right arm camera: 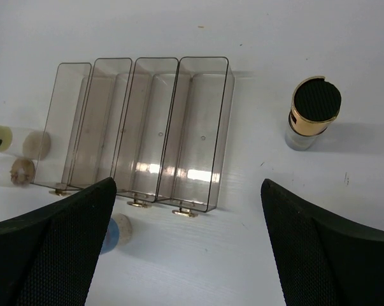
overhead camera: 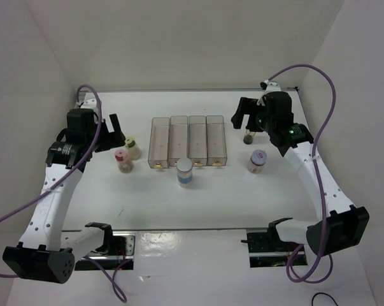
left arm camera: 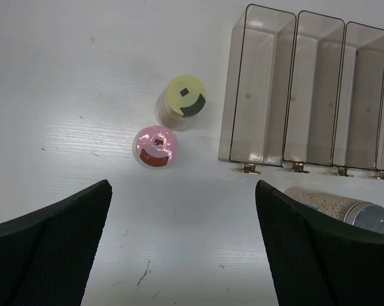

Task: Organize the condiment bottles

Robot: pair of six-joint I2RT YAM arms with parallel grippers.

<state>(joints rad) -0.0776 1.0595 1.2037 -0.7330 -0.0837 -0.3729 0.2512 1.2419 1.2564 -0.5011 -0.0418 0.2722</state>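
The four clear bins (overhead camera: 188, 140) stand side by side in the middle of the table (overhead camera: 198, 210), towards its far edge, open tops up and small gold pulls on their near ends. All of them look empty, and all five jars stand upright on the table outside them, so by my reading the sorting has not begun.

The yellow jar (left arm camera: 182, 102) and pink jar (left arm camera: 156, 146) stand just beside each other off the left end of the bins, the pink one nearer the near edge. The blue-band jar (overhead camera: 184, 172) stands alone just in front of the bins' near ends, about midway along the row. The red-mark jar (overhead camera: 258, 161) stands off the right end of the row, and the dark jar (right arm camera: 312, 111) is farther back on that side, towards the far right corner.

The left gripper (left arm camera: 182, 191) hangs above the table with its jaws spread wide and nothing between them. Its camera looks straight down on the yellow and pink jars, which suggests it is lined up to take one of that pair. The right gripper (right arm camera: 188, 191) is likewise spread wide and empty, high over the right end of the bins, with the dark jar just off to its side. The split looks sensible, since each arm is over the jars on its own half, and the wide jaws suit round jars gripped from above. The yellow and pink jars leave little room for a finger between them, so the outer side looks the easier way in
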